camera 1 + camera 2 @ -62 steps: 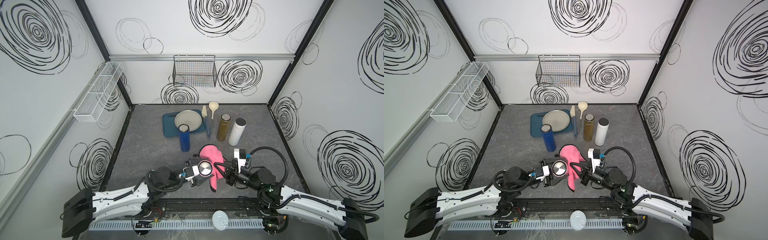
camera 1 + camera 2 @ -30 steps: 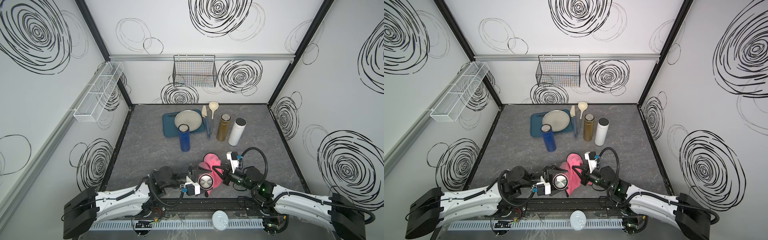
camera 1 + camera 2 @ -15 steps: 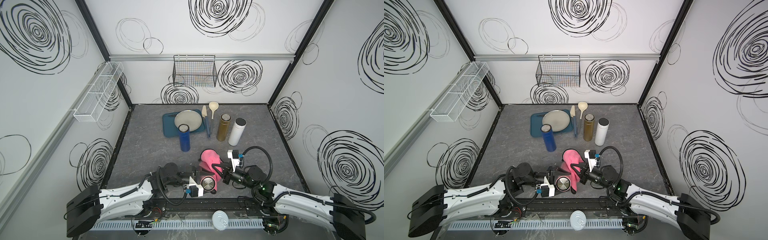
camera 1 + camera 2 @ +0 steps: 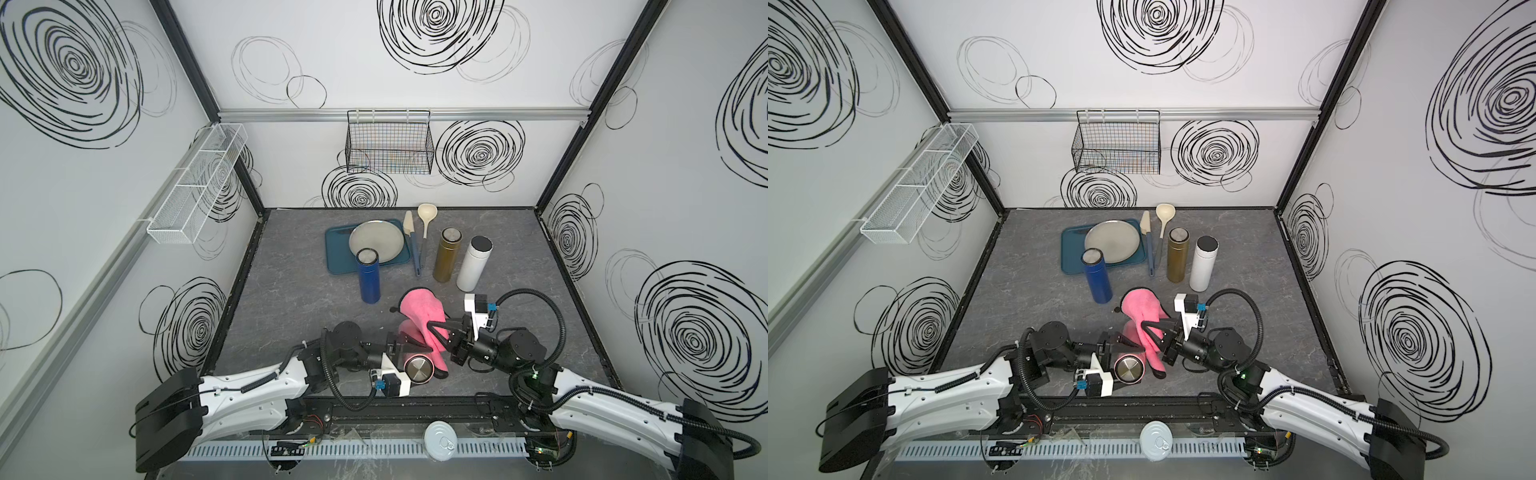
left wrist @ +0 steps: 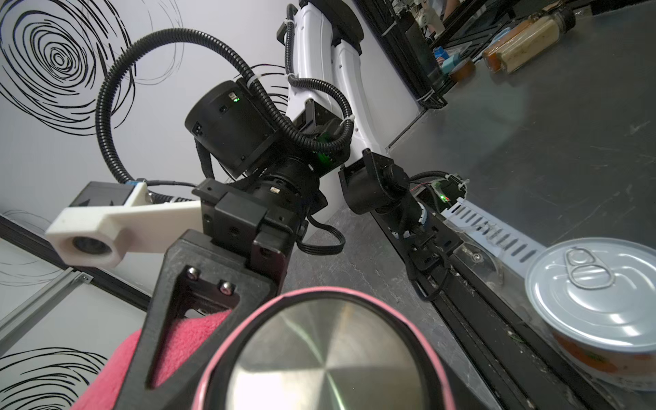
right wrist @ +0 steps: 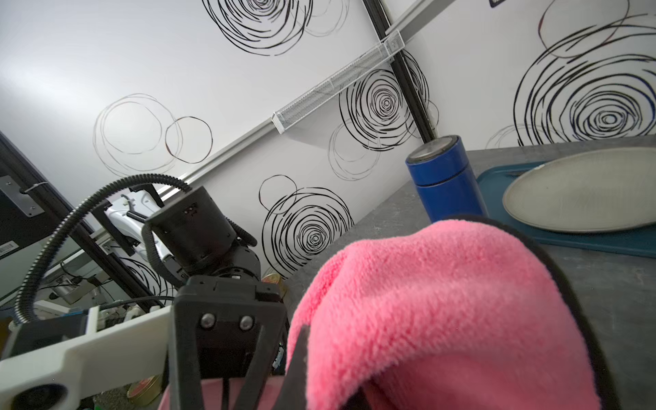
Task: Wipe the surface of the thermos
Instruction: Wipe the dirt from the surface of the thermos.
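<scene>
Pink thermos [image 4: 419, 369]: held in the air above front of table [image 4: 299, 316], clamped in closed left gripper [image 4: 402, 347]. Pink cloth [image 4: 420, 307]: draped over it, pinched by closed right gripper [image 4: 437, 332]. Left wrist view showed tin can [image 5: 596, 305]. Right wrist view showed blue thermos [image 6: 447, 184] instead.

There are four thermoses: blue thermos [image 4: 369, 276], gold thermos [image 4: 446, 255], white thermos [image 4: 473, 264], pink thermos [image 4: 419, 370]; two baskets: black basket [image 4: 388, 143], white basket [image 4: 195, 187]; one each: cloth [image 4: 422, 311], tray [image 4: 336, 257], plate [image 4: 376, 241], spatula [image 4: 409, 226], ladle [image 4: 427, 211], can [image 4: 440, 440].
</scene>
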You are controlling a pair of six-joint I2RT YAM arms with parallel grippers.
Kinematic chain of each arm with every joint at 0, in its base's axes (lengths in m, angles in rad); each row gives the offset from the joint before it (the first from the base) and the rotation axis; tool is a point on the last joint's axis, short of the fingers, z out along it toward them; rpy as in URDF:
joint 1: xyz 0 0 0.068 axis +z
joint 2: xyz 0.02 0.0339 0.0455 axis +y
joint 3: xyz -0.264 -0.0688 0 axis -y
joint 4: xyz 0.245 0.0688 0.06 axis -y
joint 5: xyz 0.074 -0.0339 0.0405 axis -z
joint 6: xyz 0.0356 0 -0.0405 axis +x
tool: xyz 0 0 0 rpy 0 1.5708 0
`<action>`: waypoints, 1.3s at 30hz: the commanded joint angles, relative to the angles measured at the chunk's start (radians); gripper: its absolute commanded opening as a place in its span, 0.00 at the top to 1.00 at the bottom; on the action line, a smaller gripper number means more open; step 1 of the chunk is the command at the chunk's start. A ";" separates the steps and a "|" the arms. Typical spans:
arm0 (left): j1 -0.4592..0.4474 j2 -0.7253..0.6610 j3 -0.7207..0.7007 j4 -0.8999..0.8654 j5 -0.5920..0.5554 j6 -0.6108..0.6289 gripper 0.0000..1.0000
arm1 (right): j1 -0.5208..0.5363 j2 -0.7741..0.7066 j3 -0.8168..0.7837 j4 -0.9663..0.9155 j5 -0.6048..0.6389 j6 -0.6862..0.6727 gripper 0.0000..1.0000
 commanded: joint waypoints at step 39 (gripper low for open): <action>0.006 -0.019 0.053 -0.071 0.115 0.231 1.00 | -0.023 0.036 -0.030 0.061 -0.094 0.034 1.00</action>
